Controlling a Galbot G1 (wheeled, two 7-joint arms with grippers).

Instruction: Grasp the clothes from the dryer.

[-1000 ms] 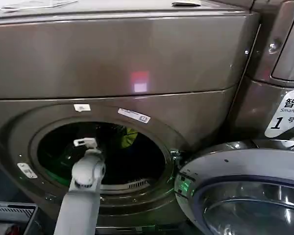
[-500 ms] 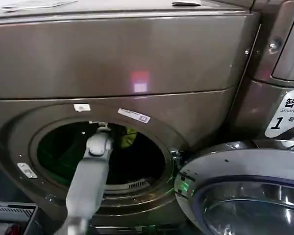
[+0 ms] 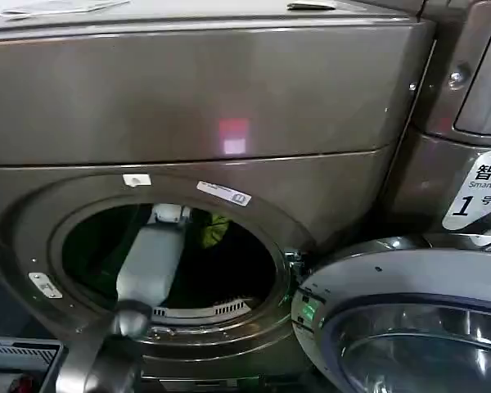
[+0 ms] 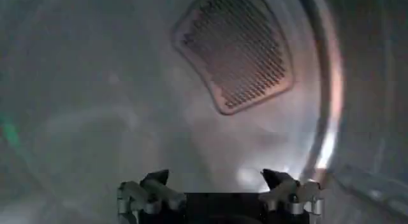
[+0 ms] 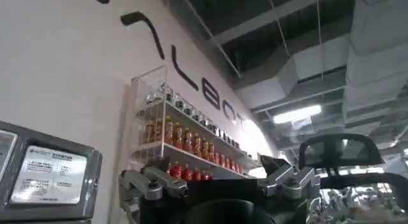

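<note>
Head view: I see my left arm reaching through the dryer (image 3: 229, 98) porthole; the clothes (image 3: 215, 230) lie deep in the drum, just beside the wrist.

Left wrist view: left gripper (image 4: 220, 180) spread, empty, facing the drum's perforated vent (image 4: 236, 46).

Right wrist view: right gripper (image 5: 217, 175) released, facing a bottle shelf (image 5: 185, 139).
</note>
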